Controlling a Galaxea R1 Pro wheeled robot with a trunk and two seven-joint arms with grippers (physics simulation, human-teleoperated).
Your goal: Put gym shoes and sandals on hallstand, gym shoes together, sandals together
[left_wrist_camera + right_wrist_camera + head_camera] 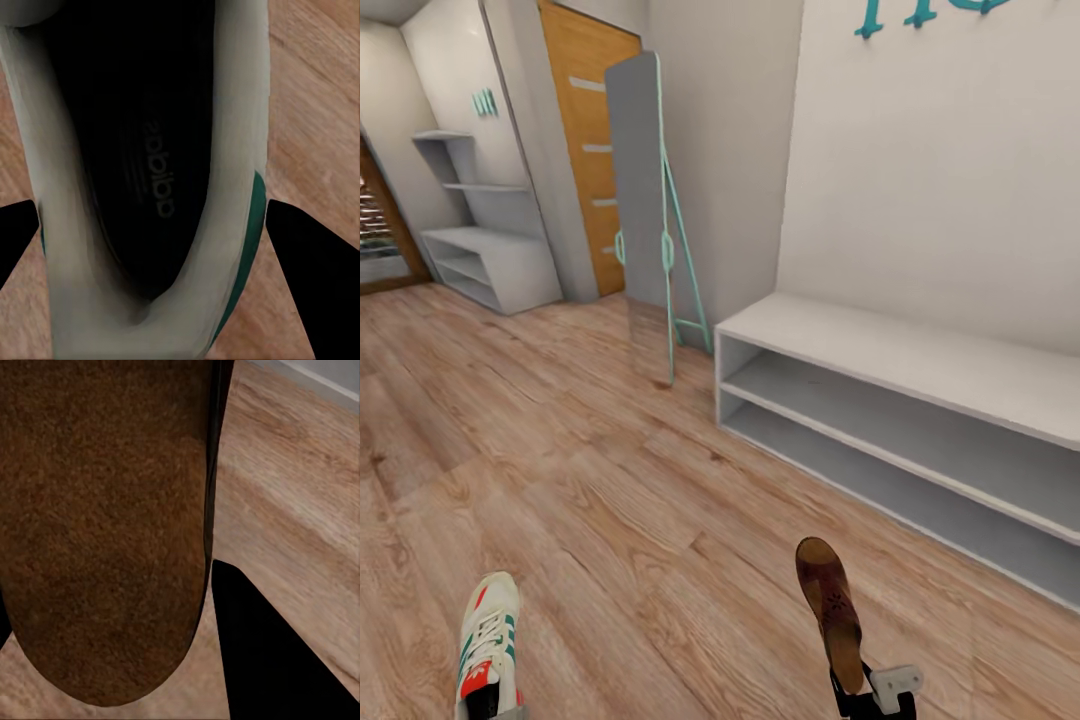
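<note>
A cream-white gym shoe (488,630) with green stripes and a red tongue tab hangs low at the left of the head view, my left gripper (492,706) shut on its heel end. The left wrist view looks into its dark opening (142,150), with a black finger (311,277) on each side. My right gripper (863,690) is shut on a dark brown sandal (828,605), toe pointing away; its brown surface (105,525) shows close up in the right wrist view. The hallstand's pale grey low bench (920,350) with two open shelf rows stands ahead to the right on the wood-plank corridor floor (590,480).
A tall grey mirror on a teal frame (640,200) leans by the bench's left end. Farther left stand a wooden door (588,130) and another pale grey unit with staggered upper shelves (485,240). Open floor lies between me and both units.
</note>
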